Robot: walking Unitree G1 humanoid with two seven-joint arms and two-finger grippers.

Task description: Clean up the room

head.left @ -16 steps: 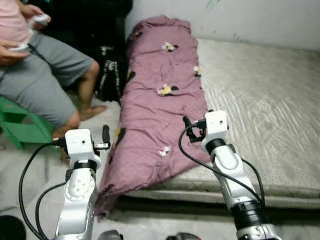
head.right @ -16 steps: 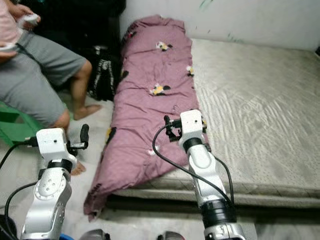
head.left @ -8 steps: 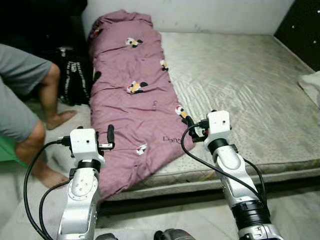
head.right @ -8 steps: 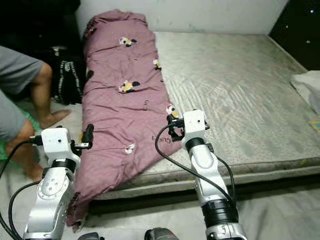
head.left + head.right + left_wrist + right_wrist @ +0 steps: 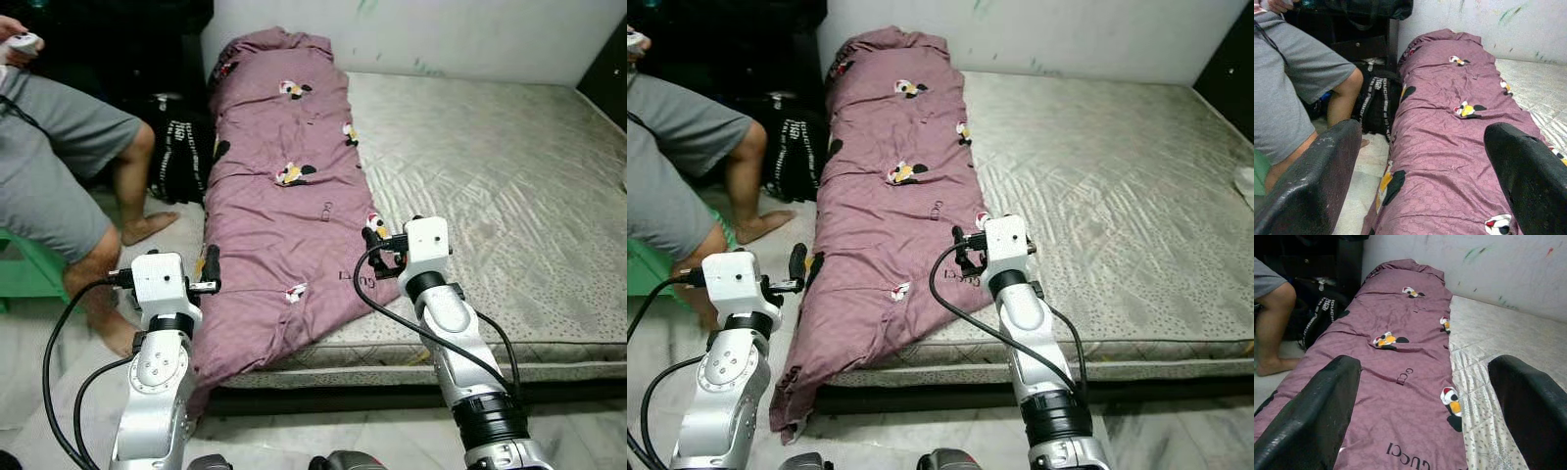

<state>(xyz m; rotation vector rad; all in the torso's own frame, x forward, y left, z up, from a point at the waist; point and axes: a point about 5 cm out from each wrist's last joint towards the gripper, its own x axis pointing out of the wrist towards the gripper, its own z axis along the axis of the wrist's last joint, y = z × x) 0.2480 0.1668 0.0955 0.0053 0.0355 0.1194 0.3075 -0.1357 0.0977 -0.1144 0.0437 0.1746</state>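
Observation:
A purple quilt (image 5: 279, 176) with cartoon prints lies lengthwise along the left side of a bare mattress (image 5: 509, 196), its lower end hanging over the edge toward the floor. My left gripper (image 5: 209, 266) is raised at the quilt's left edge, open and empty. My right gripper (image 5: 372, 245) hovers over the quilt's lower right corner, open, with nothing between its fingers. In the wrist views the quilt (image 5: 1449, 127) (image 5: 1396, 357) stretches away between the spread fingers.
A person in grey shorts (image 5: 59, 166) sits on a green stool (image 5: 29, 274) at the left, feet on the floor. A black bag (image 5: 181, 157) stands between the person and the bed. A pale wall (image 5: 441, 34) runs behind the mattress.
The head camera has swung back to the left, so more of the person shows again and part of the mattress's right side has slid off. Both arms hold the same raised pose.

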